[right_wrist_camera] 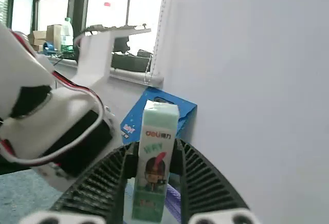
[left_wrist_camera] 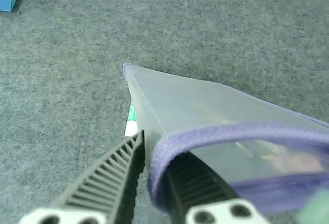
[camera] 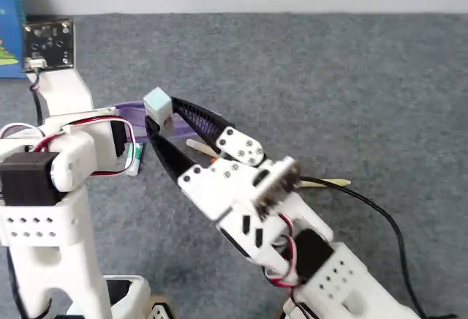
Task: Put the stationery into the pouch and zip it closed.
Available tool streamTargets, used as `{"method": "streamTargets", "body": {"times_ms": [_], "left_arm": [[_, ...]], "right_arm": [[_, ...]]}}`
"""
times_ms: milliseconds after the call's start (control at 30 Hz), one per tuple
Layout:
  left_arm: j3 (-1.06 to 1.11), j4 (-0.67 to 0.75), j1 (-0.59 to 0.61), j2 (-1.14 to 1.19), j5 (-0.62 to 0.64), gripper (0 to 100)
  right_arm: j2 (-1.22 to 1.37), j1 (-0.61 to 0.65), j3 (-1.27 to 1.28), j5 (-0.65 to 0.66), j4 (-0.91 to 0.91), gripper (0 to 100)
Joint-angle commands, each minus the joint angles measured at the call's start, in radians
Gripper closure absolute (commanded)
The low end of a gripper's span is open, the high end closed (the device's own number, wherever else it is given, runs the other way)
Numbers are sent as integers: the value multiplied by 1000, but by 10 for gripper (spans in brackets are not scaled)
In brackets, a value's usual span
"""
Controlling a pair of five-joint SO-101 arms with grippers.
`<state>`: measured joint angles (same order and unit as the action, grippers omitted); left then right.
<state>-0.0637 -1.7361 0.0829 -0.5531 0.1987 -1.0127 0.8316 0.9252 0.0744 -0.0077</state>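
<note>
The left gripper [left_wrist_camera: 157,149] has its fingers clamped on the purple zip rim [left_wrist_camera: 231,131] of the clear pouch [left_wrist_camera: 205,106], which is held up above the grey desk [camera: 351,77] at its left-centre, the whole mouth lifted by that one pinched spot. The right gripper [right_wrist_camera: 154,149] has its fingers pressed on both sides of an eraser [camera: 157,104], held upright just above the pouch's rim. The main risk, as I judge it, is the opening: one pinch holds one lip, so the mouth may be a narrow slit, and the eraser, coming down end-first, could catch on the rim and fall on the desk outside. How wide the mouth gapes cannot be told from these views. A push against the soft wall could also drag the rim out of the left fingers or fold the pouch flat. The two arms are crowded together here, so a lower reach may knock one against the other. Two pale sticks, one [camera: 197,145] just right of the pouch and one [camera: 325,182] farther right, lie partly under the right arm and could be swept aside. A green-and-white slip [left_wrist_camera: 131,118] sits beside the pouch.
</note>
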Motion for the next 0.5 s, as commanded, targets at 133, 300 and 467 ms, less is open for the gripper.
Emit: {"method": "streamTargets", "body": {"times_ms": [133,300,467], "left_arm": [[-58,-15,-3,-3,12,988],[-56,-15,0,-3,12,988],[-51,-15,-2,-3,12,988]], "right_arm": [[128,-50,-11,2,-90,991],[154,-53,-3,3,-96,981],[148,-51,41,3,-96,805]]}}
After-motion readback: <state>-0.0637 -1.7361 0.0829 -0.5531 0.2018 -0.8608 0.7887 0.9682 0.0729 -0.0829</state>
